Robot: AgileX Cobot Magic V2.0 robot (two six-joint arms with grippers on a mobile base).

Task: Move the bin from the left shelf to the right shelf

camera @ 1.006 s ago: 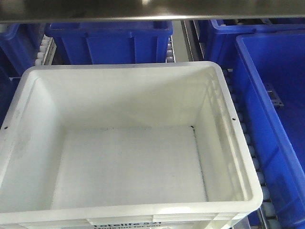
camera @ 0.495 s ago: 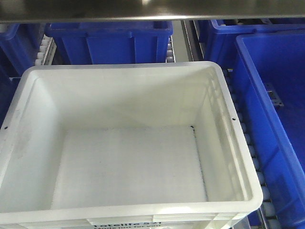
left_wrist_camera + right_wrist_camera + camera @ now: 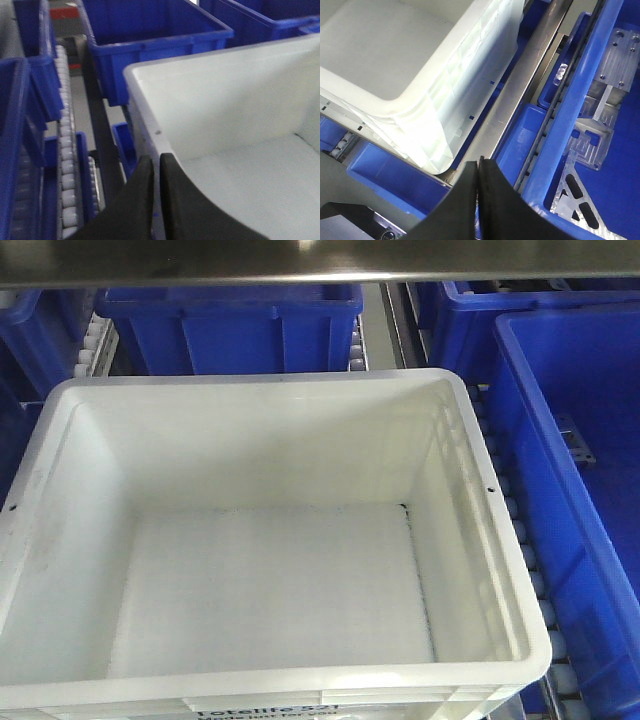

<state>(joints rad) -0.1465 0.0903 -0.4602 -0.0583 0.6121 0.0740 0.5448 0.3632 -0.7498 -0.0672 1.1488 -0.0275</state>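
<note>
White bin [image 3: 270,590] sits among blue totes [image 3: 230,325]; both tools [image 3: 155,165] [image 3: 478,167] pressed together.

Front view: looks steeply down from close above into the bin [image 3: 270,590], steel crossbeam [image 3: 320,260] at 12 o'clock. Left wrist view: sits low behind the left end effector [image 3: 156,165], facing 12 o'clock along the bin's left wall. Right wrist view: peers down past the right end effector [image 3: 479,167] at the bin's outer corner. All share the bin.

blue totes [image 3: 570,490] right, behind | metal brackets [image 3: 600,125] inside one
</note>
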